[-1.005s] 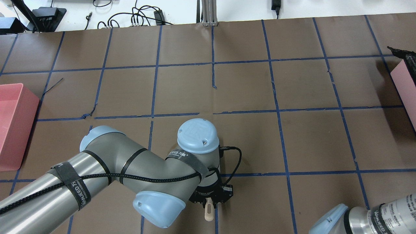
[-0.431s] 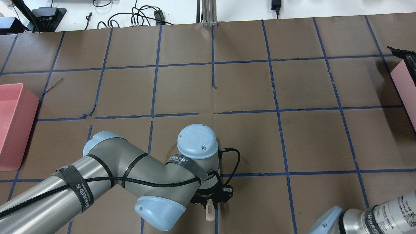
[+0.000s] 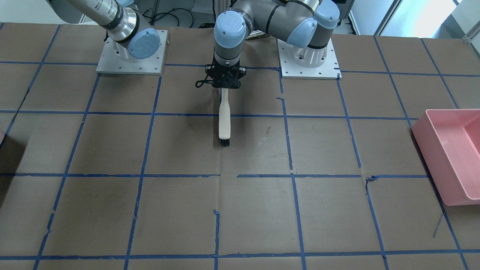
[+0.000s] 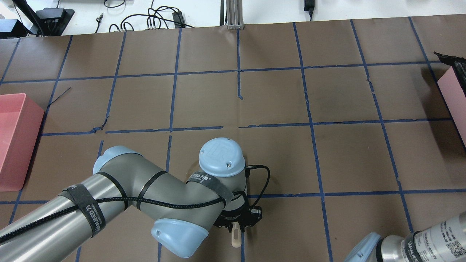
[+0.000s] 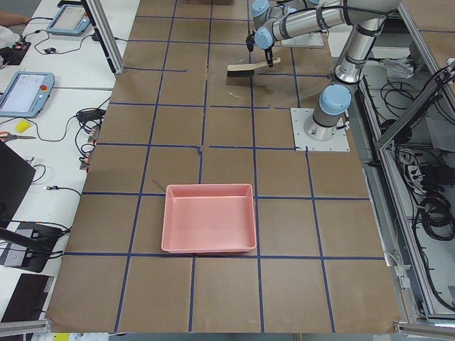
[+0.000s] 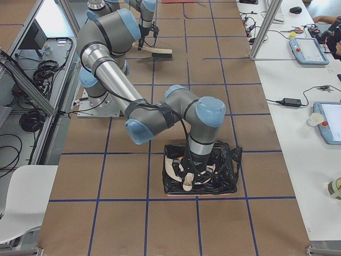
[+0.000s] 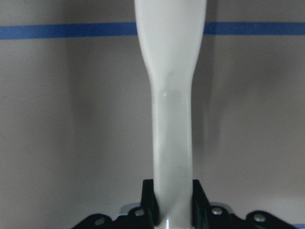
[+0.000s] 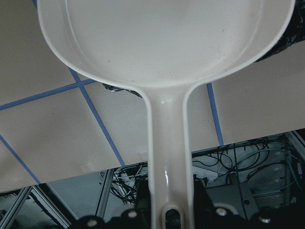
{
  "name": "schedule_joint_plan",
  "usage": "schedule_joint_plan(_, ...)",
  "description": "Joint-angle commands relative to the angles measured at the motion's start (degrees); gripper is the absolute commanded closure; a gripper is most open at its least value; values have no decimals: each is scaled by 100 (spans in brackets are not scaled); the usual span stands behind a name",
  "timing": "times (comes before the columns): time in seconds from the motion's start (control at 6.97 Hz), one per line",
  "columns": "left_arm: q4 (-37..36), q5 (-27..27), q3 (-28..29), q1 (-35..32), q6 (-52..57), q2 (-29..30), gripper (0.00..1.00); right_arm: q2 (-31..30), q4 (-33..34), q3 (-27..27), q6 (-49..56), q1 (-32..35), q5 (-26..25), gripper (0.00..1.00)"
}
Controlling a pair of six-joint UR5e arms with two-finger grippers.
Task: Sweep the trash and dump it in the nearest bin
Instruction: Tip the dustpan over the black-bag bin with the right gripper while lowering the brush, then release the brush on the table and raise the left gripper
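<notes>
The left gripper (image 3: 224, 87) is closed on the brush (image 3: 224, 122) handle, bristles far beyond its fingers. The right gripper (image 8: 170, 202) is closed on the dustpan (image 8: 167, 47) handle, over the black-lined bin (image 6: 230, 160).

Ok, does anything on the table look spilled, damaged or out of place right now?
Nothing spilled. Only the blue tape grid is torn and gapped in places, and a faint scuff marks the paper near the brush held by the left gripper. The right gripper has a dustpan holding only specks.
</notes>
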State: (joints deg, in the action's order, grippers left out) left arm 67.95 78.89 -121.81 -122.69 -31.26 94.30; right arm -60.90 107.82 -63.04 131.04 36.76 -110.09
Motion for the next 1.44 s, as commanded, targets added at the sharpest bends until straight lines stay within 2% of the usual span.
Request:
schedule_joint_plan(0.0,7,-5,17,9,14,-17,0,-9,353,-85,228,41,-65,100)
schedule_joint_plan(0.14,16,-5,17,17,41,-17,0,-18,345,-77,212,50,-13,100)
schedule_joint_plan(0.29,16,-5,34,26,50,-35,0,-123,162,-86,46,50,527,100)
schedule_joint_plan(0.43,25,-5,87,26,24,-52,0,-359,-127,-112,-426,50,741,100)
schedule_joint_plan(0.72,261,47,689,61,58,-166,0,-921,-1258,-199,-1191,59,1006,100)
schedule_joint_plan(0.86,593,152,1224,288,467,-175,0,-1193,-1420,-531,-1691,59,1503,100)
schedule_joint_plan(1.0,1136,301,1830,742,1324,-202,0,-1483,-1422,-1100,-2305,129,1699,100)
schedule_joint_plan(1.29,2076,293,2807,1832,2033,-237,0,-2046,-1360,-1989,-3691,803,1763,100)
